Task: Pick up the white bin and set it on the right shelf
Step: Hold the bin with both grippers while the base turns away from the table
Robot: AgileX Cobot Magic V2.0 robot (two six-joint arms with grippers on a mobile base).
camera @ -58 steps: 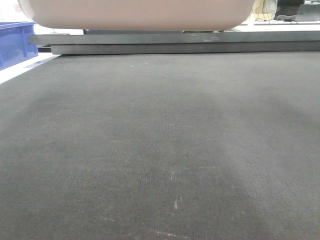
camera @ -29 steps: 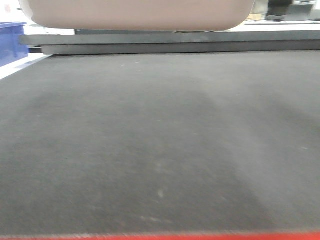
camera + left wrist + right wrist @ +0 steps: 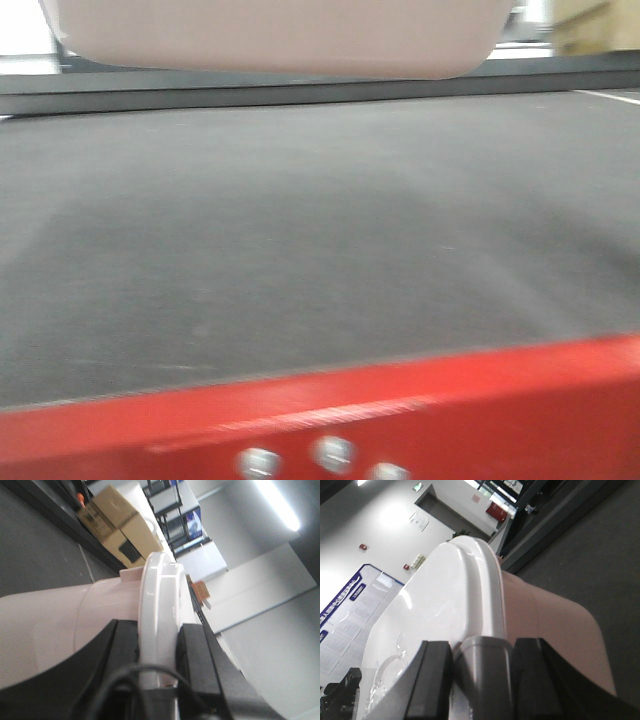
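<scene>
1. Nearest in the front view is the desk's red frame point(image 3: 420, 415), with three bolts point(image 3: 333, 452) low in it.
2. Beyond the frame, the dark grey mat point(image 3: 300, 250) on the desk top lies bare up to the bin.
3. The bin point(image 3: 280, 35) hangs at the top of the front view. Its rounded underside appears clear of the mat, with a soft shadow below it, so I judge it to be carried, not resting.
4. The left pincer point(image 3: 157, 630) is clamped on the bin's end, one black finger on each side of the white lid rim.
5. The right pincer point(image 3: 482, 647) is clamped on the opposite end, its two fingers squeezing a grey clip point(image 3: 480, 667) just under the glossy lid point(image 3: 430, 600).
6. Behind the bin a dark rail point(image 3: 300, 95) marks the desk's far edge.
7. Farther off, cardboard boxes point(image 3: 117, 517) stand at table height, with blurred dark racks past them.
8. Progress: the grab looks done, with both ends held and the bin up off the desk. The front view is blurred, so the base may be in motion.
9. Left to do: the bin is not yet at the shelf, so the carry to it, the set-down and the release all remain.
</scene>
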